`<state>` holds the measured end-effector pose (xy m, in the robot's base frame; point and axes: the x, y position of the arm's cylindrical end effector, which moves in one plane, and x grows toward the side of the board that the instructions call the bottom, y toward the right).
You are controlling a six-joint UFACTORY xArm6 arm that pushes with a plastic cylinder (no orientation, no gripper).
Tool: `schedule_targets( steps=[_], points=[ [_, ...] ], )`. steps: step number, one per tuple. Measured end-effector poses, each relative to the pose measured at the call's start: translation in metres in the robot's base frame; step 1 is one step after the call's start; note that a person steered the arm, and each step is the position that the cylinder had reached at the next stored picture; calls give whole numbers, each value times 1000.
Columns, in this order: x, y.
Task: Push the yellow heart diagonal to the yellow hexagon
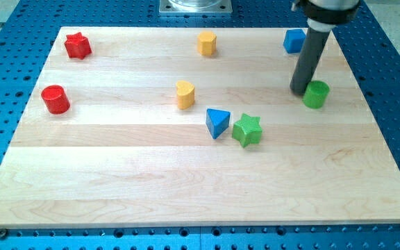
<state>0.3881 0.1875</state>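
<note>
The yellow heart lies near the middle of the wooden board. The yellow hexagon stands near the board's top edge, up and slightly right of the heart. My tip rests on the board at the right, touching or nearly touching the left side of the green cylinder. The tip is far to the right of the heart, with the blue triangle and green star lying lower between them.
A blue triangle and a green star sit just below and right of the heart. A blue cube is at the top right. A red star and a red cylinder are at the left.
</note>
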Motion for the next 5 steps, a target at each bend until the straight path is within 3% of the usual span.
schedule_targets(
  steps=[1,2,4,5],
  points=[
    [15,28],
    [20,15],
    [47,-89],
    [48,-96]
  ],
)
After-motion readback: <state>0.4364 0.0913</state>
